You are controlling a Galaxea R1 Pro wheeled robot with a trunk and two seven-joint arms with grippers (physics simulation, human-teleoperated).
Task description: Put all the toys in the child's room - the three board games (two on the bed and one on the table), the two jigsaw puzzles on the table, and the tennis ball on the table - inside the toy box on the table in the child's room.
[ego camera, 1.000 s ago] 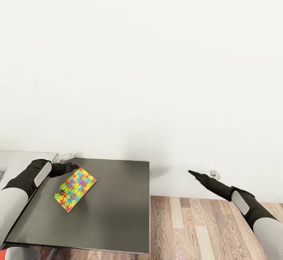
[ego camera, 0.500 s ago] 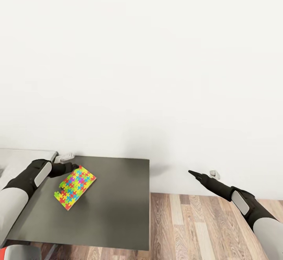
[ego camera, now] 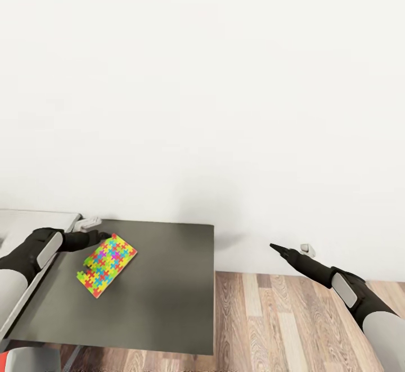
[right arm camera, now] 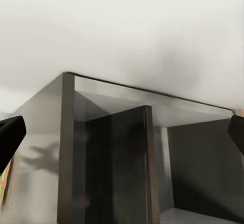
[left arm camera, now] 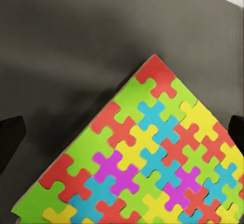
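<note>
Jigsaw puzzle (ego camera: 107,265) lies flat on the dark table (ego camera: 163,299), toward the table's wall-side edge near the lighter grey section (ego camera: 34,220). Left gripper (ego camera: 103,237) sits just at the puzzle's wall-side corner; in the left wrist view the puzzle (left arm camera: 147,163) lies between two dark fingertips (left arm camera: 10,135) spread wide apart at either border, so this gripper is released and holds nothing, and contact with the sheet cannot be told. Right gripper (ego camera: 274,246) hangs off the table's free side, above the wood floor (ego camera: 292,321), close to the wall; its two tips (right arm camera: 11,130) show far apart in the right wrist view, so released too, empty. Toy box is not visible here. Likely step: getting a grasp on the puzzle, task looks early for this piece. Risks: sheet is thin and flat on the table, so the fingers may close over it and slip, or push it along the table instead of lifting it; grabbing by one corner could let it droop or fall out on the way to the box.
</note>
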